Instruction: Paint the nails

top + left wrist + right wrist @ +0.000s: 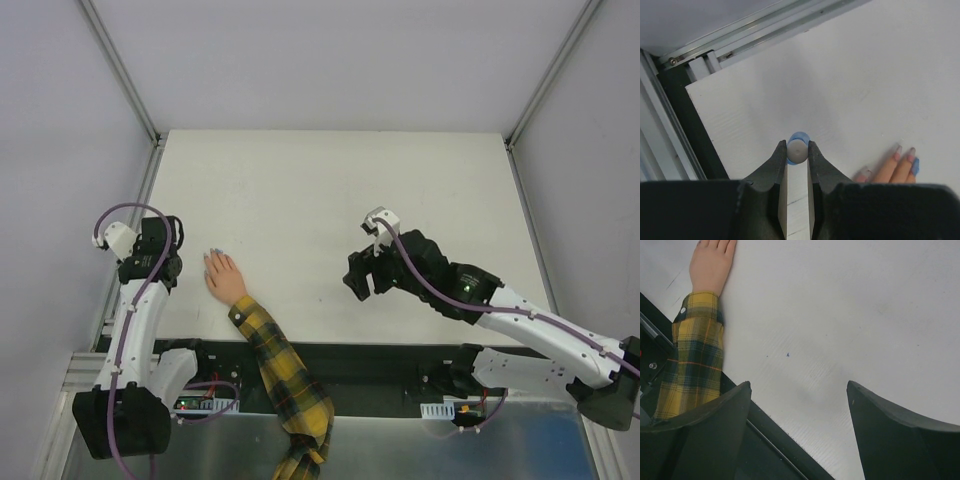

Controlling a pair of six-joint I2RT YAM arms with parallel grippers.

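Left pincer (797, 149) pinches a small round blue thing (797, 151) (brush maybe); right pincer (799, 385) is wide, w/ nothing. Nails (898, 148) rest on surface (865, 75) nearby: tiny, hard, slick. Touch softly, don't grab.

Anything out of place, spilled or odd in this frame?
Only a small blue-purple speck on the white table, apart from the plaid sleeve; it may be stray polish, but it is too small to tell. One nail is clearly blue, the others look pale. Nothing tipped or damaged.
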